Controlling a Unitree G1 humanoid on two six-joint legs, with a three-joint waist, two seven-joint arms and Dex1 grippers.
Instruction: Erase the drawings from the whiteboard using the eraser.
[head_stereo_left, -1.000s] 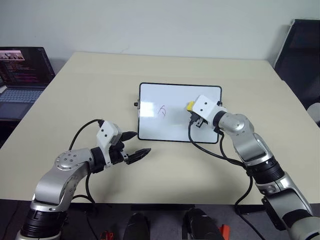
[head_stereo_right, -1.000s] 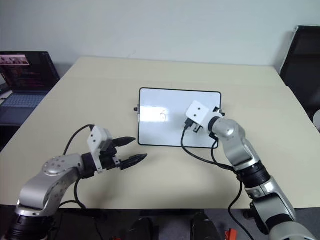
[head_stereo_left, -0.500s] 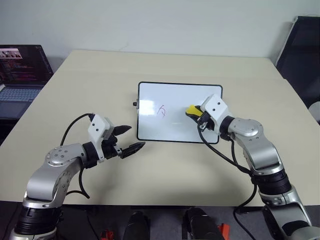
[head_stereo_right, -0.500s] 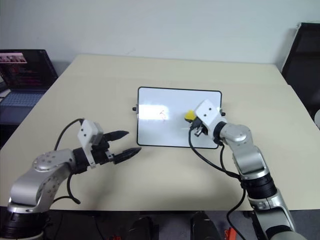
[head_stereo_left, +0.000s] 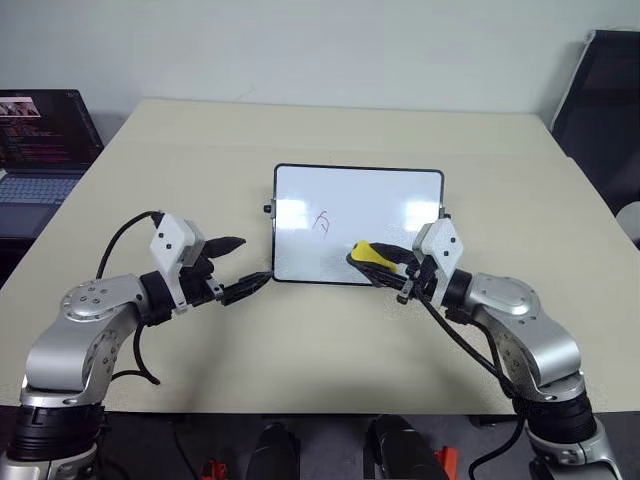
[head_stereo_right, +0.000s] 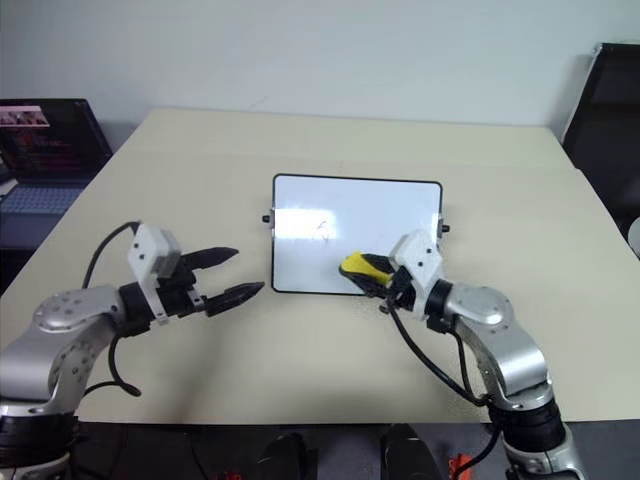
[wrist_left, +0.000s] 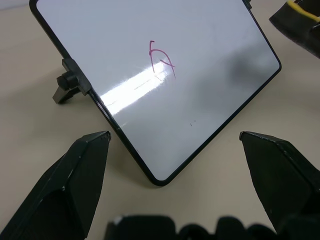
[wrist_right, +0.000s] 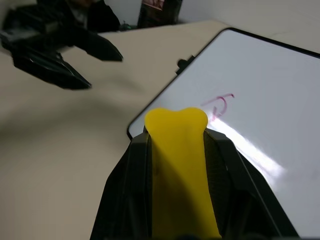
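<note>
- the eraser (head_stereo_left: 372, 254) is pinched between the closed right fingers (wrist_right: 137, 200), over the whiteboard's (head_stereo_left: 380, 200) near edge.
- one drawing (head_stereo_left: 322, 222) lies beyond its tip.
- the left fingers (head_stereo_left: 228, 243) are spread, empty, beside the board's corner, above the desk (head_stereo_left: 320, 330).

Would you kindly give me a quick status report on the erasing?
Right gripper shut on eraser, over whiteboard near edge. Left gripper open. One drawing remains.

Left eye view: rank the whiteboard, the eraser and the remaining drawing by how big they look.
1. Whiteboard, by far the largest.
2. Eraser, clamped in the right hand.
3. Drawing, the smallest, though the eraser sits nearer the camera.
</note>
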